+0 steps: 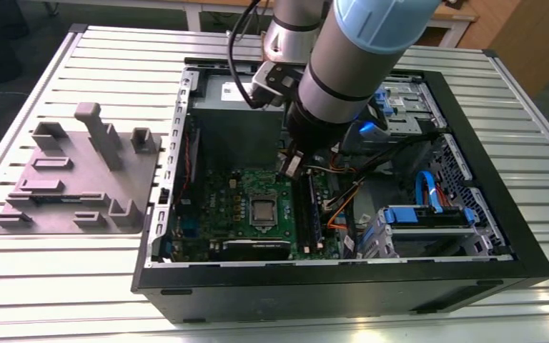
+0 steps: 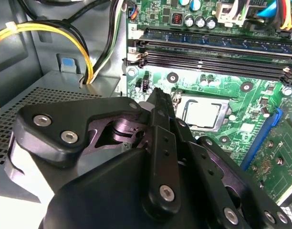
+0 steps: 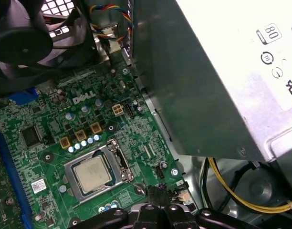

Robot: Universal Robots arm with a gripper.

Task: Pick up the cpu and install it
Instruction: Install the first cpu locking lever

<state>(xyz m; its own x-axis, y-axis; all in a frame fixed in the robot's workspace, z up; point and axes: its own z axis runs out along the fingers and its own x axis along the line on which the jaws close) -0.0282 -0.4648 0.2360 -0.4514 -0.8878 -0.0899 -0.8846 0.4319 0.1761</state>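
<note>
From my exterior view I see the arm [image 1: 351, 64] as a thick silver-grey tube, topped by a pale blue cover [image 1: 379, 18] and ringed by a thin black band [image 1: 324, 87]. A black cable [image 1: 239, 50] runs alongside its upper part. In the second wrist view my pincer [image 2: 160, 102] is matt black all over: rounded link plates [image 2: 88, 117] layered one over another, pinned with round silver screws [image 2: 69, 137] with recessed heads. Between the plates I can make out a dull purplish metal part [image 2: 121, 132].

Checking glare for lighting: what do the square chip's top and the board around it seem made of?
Small square silvery-grey cpu: metal lid, satin, pale even sheen. Green motherboard: likely lacquered circuit laminate, semi-glossy, with fine traces and soldered parts.
</note>
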